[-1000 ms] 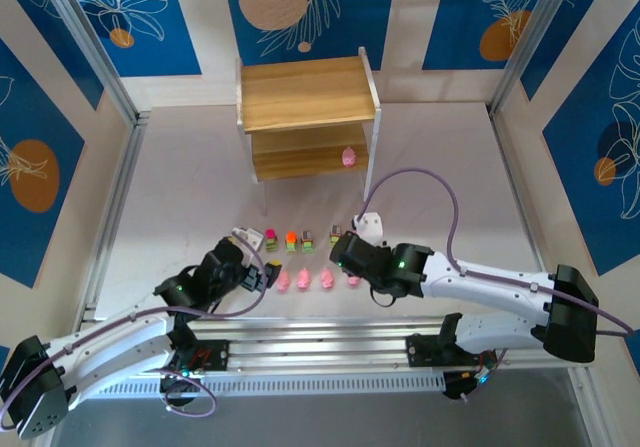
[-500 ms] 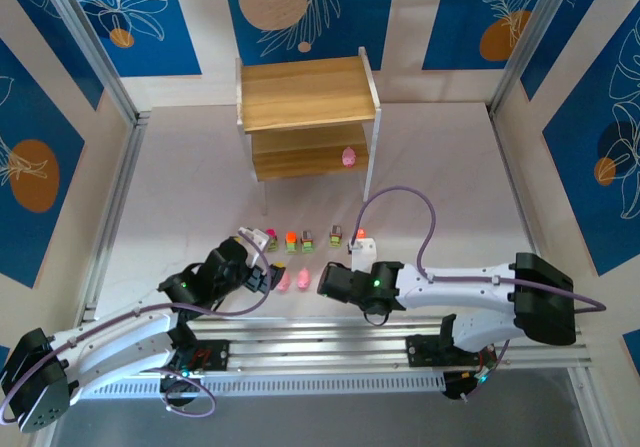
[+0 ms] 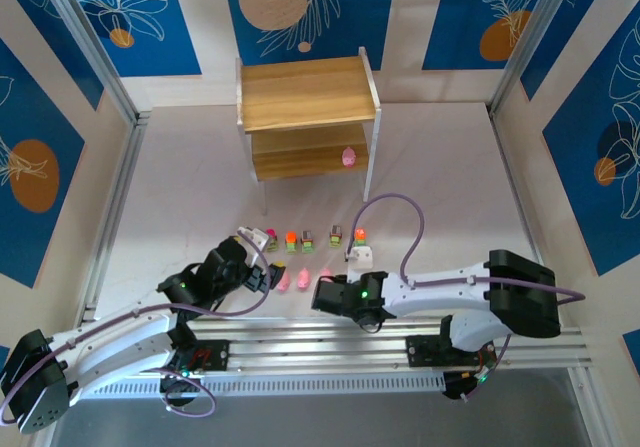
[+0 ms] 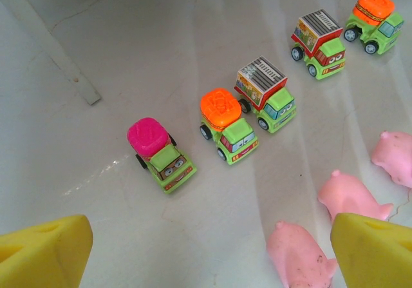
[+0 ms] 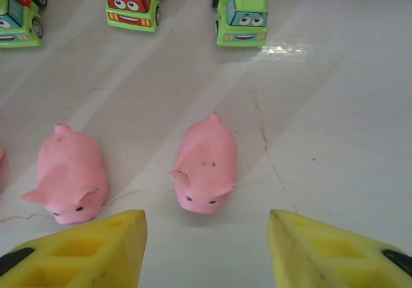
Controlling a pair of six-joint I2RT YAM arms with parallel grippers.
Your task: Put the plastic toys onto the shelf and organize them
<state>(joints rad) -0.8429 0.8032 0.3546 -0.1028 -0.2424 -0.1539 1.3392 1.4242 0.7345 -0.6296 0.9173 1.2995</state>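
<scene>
White tabletop [image 3: 180,197]: trucks [image 4: 228,124] behind pink pigs [image 5: 71,178], left tool [image 4: 209,256] wide, right tool [image 5: 206,246] part open, one pig [image 5: 206,159] seemingly just ahead.

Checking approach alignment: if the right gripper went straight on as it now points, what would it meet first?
Probably the pink pig lying centred ahead of its open jaws; the orange-topped truck stands beyond. Depth unclear.

Counting five toy trucks [image 4: 235,133] standing in one row: one pink-topped, two orange-topped and two grey-topped. Also counting five pink pigs [image 5: 206,159], four lying on the table [image 3: 450,187] and one sitting on the single shelf [image 3: 305,92].
</scene>
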